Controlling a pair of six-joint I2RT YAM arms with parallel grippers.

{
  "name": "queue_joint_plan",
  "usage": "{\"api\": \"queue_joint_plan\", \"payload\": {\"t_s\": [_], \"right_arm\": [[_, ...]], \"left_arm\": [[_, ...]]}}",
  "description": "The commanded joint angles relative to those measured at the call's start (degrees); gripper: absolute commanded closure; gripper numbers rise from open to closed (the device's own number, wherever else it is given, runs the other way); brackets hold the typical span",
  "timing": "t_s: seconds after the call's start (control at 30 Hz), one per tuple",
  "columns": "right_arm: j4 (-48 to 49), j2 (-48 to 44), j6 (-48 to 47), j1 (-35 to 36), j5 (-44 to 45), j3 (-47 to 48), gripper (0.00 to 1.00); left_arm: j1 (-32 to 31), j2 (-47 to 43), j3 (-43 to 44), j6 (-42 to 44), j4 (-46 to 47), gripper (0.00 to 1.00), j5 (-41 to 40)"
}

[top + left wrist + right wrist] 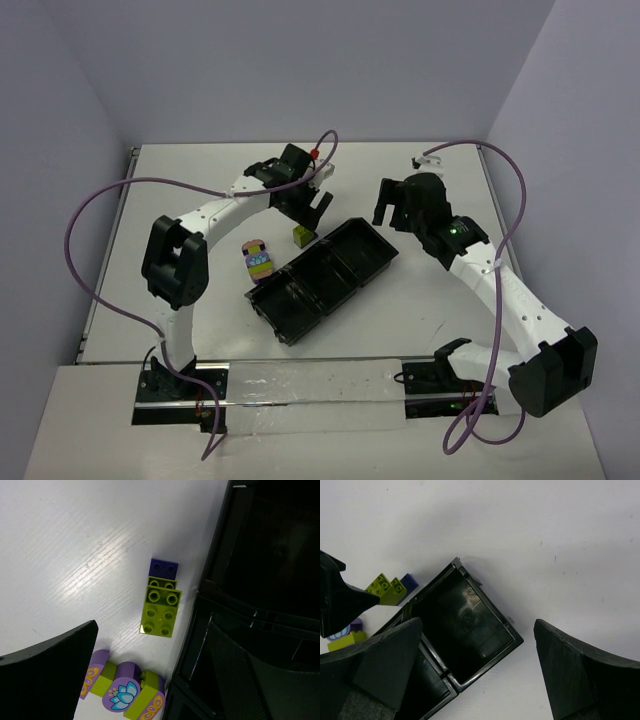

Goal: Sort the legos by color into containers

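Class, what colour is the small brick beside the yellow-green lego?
Small brick: dark purple; best in left wrist view.

Operator, you had these limits on record. In the left wrist view the tray [235, 610] ran off the right and bottom edges, so no compartment showed whole. The multicoloured block [127, 692] was cut by the bottom edge and partly covered by one finger of your left claw [152, 630]. That finger was itself cropped at the corner, and the other merged with the black tray. In the right wrist view the block showed only as a sliver behind dark fingers, but the purple brick [409, 582] sat in plain sight beside the yellow-green brick [385, 587]. Both fingers of your right claw [477, 625] were cropped. From above, the brick studs were too small to count.
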Motion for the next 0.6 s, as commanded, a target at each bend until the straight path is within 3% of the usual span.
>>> {"api": "queue_joint_plan", "payload": {"t_s": [0.0,0.17,0.57], "right_arm": [[0.7,1.8,-0.4,0.3,1.2,2.9,0.00],[0.7,2.7,0.2,0.3,0.6,3.3,0.00],[-0.3,3.0,1.1,0.3,0.9,3.6,0.00]], "left_arm": [[-1.7,1.5,1.3,2.0,-0.4,0.03,-2.3],[-1.9,1.5,-0.9,1.4,1.5,0.12,-1.9],[-2.5,2.6,-3.0,0.4,2.9,0.21,-2.3]]}}
